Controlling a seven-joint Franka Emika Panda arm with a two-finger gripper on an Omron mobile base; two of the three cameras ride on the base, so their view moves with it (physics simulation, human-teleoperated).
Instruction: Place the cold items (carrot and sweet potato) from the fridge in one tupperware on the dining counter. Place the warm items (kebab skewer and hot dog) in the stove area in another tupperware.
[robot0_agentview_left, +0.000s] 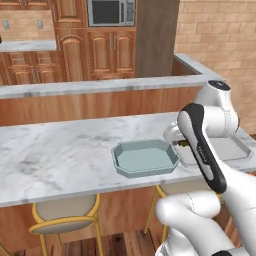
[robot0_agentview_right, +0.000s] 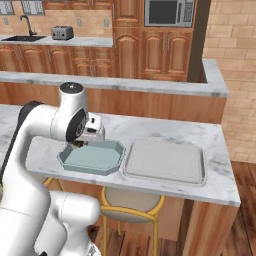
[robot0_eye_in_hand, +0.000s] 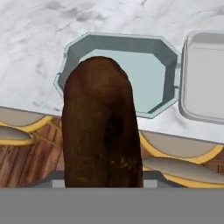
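Observation:
In the hand view a long dark-brown sweet potato (robot0_eye_in_hand: 100, 127) stands between my fingers and hides their tips. My gripper (robot0_agentview_right: 80, 144) is shut on it and hangs high in the air, well short of a teal eight-sided tupperware (robot0_agentview_right: 92, 156) on the dining counter. From the left base view the gripper (robot0_agentview_left: 182, 144) appears at the right end of that same teal tupperware (robot0_agentview_left: 145, 158), half hidden by my forearm. The tupperware (robot0_eye_in_hand: 131, 65) looks empty inside. Beside it lies a second, pale grey rectangular tupperware (robot0_agentview_right: 165, 161), also empty.
The marble dining counter (robot0_agentview_left: 55, 155) runs left, with a raised ledge (robot0_agentview_left: 90, 87) behind it. Yellow-framed stools (robot0_agentview_left: 65, 215) stand under its near edge. The counter ends to the right of the grey tupperware (robot0_agentview_left: 235, 150). Cabinets and a microwave (robot0_agentview_right: 167, 12) line the far wall.

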